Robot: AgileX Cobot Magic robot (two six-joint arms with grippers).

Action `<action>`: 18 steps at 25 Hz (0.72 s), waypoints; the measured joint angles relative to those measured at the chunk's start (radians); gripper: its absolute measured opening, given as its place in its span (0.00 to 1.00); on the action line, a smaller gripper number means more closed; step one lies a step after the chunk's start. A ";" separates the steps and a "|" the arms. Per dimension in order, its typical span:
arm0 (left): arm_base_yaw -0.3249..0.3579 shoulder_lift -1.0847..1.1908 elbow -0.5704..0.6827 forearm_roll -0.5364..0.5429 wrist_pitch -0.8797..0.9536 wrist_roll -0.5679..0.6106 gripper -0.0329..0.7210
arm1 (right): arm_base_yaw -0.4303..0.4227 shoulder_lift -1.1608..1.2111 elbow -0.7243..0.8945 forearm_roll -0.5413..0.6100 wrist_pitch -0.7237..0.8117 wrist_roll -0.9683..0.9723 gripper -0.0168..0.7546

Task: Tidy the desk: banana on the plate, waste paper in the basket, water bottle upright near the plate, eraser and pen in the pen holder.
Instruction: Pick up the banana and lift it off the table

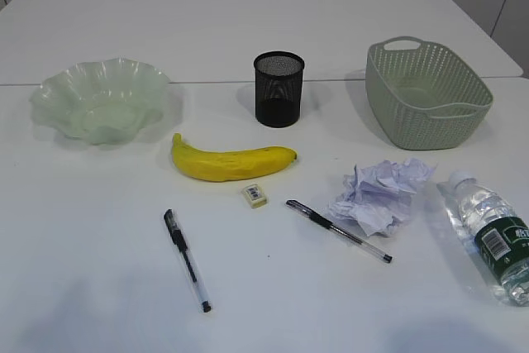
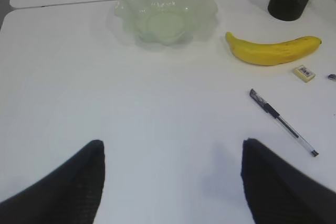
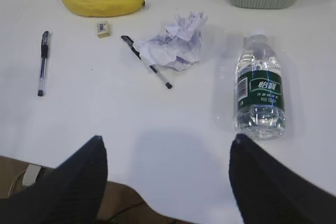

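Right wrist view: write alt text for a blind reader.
A water bottle lies on its side on a white table, right of crumpled paper that overlaps a pen. Farther left lie an eraser, a banana and a second pen.

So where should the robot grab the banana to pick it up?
Probably around the thick middle of the banana, coming straight down from above. It lies flat on the table, curved, with clear space on both long sides for the open left gripper fingers.

A yellow banana (image 1: 232, 162) is seen at centre on the white table (image 1: 99, 270), a pale green ruffled glass plate (image 1: 99, 101) far left, a crumpled white paper (image 1: 380, 194) and lying clear plastic bottle (image 1: 493, 233) right.
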 joint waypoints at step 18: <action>0.000 0.381 -0.209 -0.001 -0.066 0.020 0.81 | 0.000 0.405 -0.288 -0.012 0.053 -0.040 0.72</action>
